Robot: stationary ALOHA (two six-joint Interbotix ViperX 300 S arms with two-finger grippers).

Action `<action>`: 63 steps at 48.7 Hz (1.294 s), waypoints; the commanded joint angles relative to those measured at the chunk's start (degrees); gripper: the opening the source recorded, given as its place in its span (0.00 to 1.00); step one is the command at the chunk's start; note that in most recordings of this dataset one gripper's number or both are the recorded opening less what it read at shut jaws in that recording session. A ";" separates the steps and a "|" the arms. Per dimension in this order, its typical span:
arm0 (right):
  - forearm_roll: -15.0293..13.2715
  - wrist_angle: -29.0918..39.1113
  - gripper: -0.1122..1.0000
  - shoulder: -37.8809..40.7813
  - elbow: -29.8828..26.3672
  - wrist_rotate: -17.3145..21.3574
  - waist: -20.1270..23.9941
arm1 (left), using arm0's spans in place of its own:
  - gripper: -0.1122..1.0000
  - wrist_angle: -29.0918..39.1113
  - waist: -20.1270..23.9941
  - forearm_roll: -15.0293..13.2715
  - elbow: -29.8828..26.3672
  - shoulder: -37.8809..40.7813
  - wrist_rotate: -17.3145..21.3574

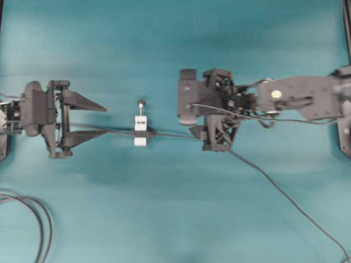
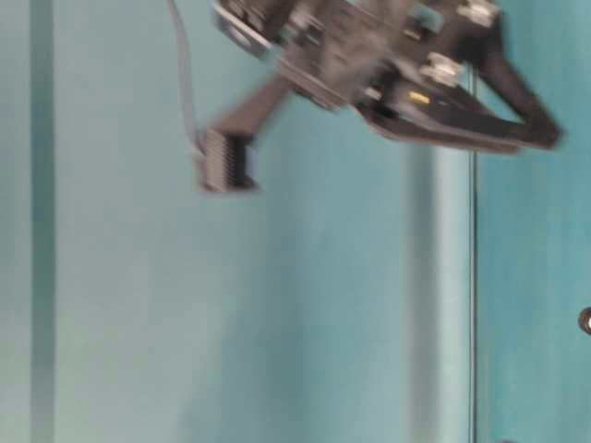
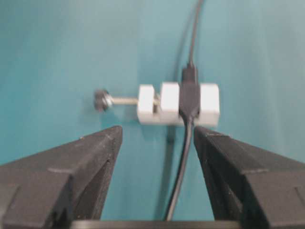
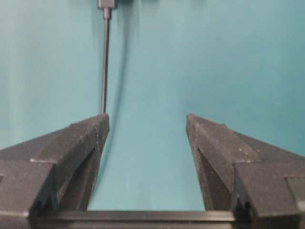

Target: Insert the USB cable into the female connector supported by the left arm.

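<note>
The left gripper point(image 3: 157, 136) is wide open and holds nothing. In the left wrist view its two black fingers point(image 3: 71, 167) point at the white connector point(image 3: 178, 104), which lies on the teal surface point(image 3: 57, 52) just past the tips. The fingers do not touch it. A black band goes across the connector. A thin rod with a black knob point(image 3: 101, 100) sticks out of one side. A dark tail cable point(image 3: 181, 167) runs from the band back between the fingers.

On the far side of the connector, the plug of the USB cable point(image 3: 193, 33) is already joined to the black band. The cable runs away across the surface.

From above, the connector point(image 1: 141, 130) sits in the middle, between the two arms. The left gripper point(image 1: 104, 119) is near it on the left. The USB cable point(image 1: 175, 135) goes from the connector to the right, under the right arm, and on to the lower right corner.

The right gripper point(image 4: 147, 123) is wide open too and holds nothing. In its wrist view the cable point(image 4: 104, 67) lies on the surface and passes under one finger point(image 4: 71, 148).

Some looped dark cables point(image 1: 38, 219) lie in the lower left corner.
</note>
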 commanded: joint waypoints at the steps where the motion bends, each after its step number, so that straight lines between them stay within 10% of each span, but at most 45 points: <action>1: -0.18 -2.90 0.72 -4.57 1.32 0.79 -0.70 | 0.77 2.64 0.88 -0.18 -0.26 -4.75 0.00; 34: 0.09 -35.24 0.71 -27.33 29.71 1.93 -2.55 | 0.77 32.87 1.76 -0.09 1.76 -42.10 -2.64; 63: 0.09 -36.47 0.71 -50.63 36.74 1.67 -2.29 | 0.77 28.39 1.05 -0.09 2.46 -54.84 -2.29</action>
